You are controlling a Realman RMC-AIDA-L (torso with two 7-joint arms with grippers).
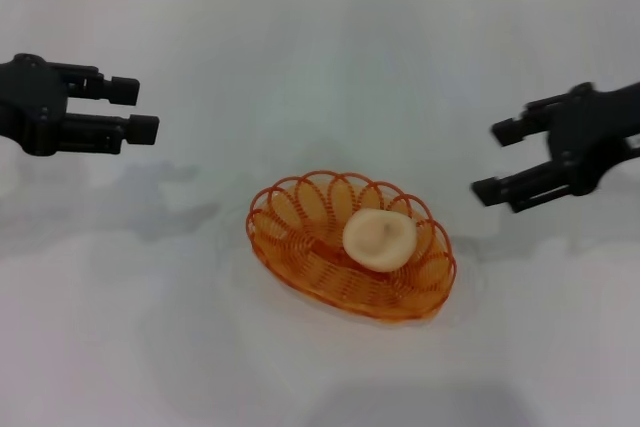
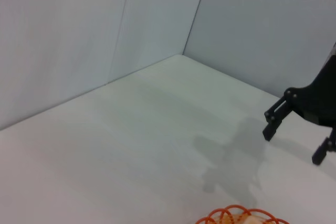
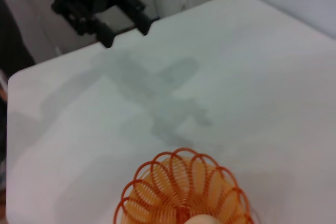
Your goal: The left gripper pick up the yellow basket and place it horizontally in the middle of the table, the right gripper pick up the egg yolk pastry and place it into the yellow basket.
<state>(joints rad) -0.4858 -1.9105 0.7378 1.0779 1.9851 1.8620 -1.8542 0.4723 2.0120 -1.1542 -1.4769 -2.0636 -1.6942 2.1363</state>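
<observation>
The yellow basket (image 1: 350, 245), an oval of orange woven wire, lies lengthwise near the middle of the white table (image 1: 320, 57). Inside it, toward its right end, rests the egg yolk pastry (image 1: 380, 238), round and pale beige. My left gripper (image 1: 140, 110) hovers open at the left, well away from the basket and holding nothing. On the right my right gripper (image 1: 491, 161) also stands open and empty, off the basket's right end. The left wrist view shows the basket's rim (image 2: 239, 216) and the right gripper (image 2: 294, 142); the right wrist view shows the basket (image 3: 184, 190) and the left gripper (image 3: 125, 31).
Grey wall panels (image 2: 79, 35) close off the far side of the table. The table's edge (image 3: 10, 82) and a dark area beyond it appear in the right wrist view. Soft arm shadows lie on the white surface.
</observation>
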